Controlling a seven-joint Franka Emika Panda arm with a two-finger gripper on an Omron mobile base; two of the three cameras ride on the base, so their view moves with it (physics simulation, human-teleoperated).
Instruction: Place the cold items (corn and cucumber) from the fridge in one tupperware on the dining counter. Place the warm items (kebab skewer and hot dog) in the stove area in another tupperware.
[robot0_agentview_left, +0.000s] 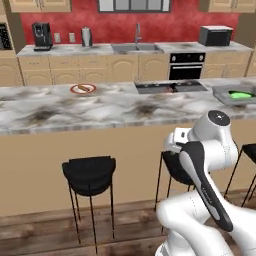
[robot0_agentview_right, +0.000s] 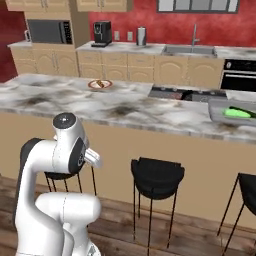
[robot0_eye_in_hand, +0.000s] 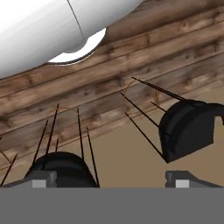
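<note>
The gripper (robot0_eye_in_hand: 109, 179) is seen in the hand view with its jaws spread wide and nothing between them, aimed down at the wooden floor (robot0_eye_in_hand: 144, 57) and two black stools (robot0_eye_in_hand: 190, 127). The arm (robot0_agentview_left: 205, 165) is folded low in front of the marble counter (robot0_agentview_left: 60, 112), well apart from every task item. A green item, judged to be the cucumber (robot0_agentview_left: 241, 93), is lying in a grey tub (robot0_agentview_left: 220, 92) at the far right of the counter; whether the corn is there too cannot be told. A plate (robot0_agentview_left: 83, 89) with what looks like the hot dog is sitting on the counter to the left, near the cooktop (robot0_agentview_left: 170, 87); the skewer cannot be made out. Risks are judged as follows: the arm could be swung into the stools or the counter edge when raised, since it is out in front of the counter; the plate could be pushed by a low approach; warm food could be dropped in the wrong tub if the second tub is not located. No brand, label or writing can be read anywhere.
</note>
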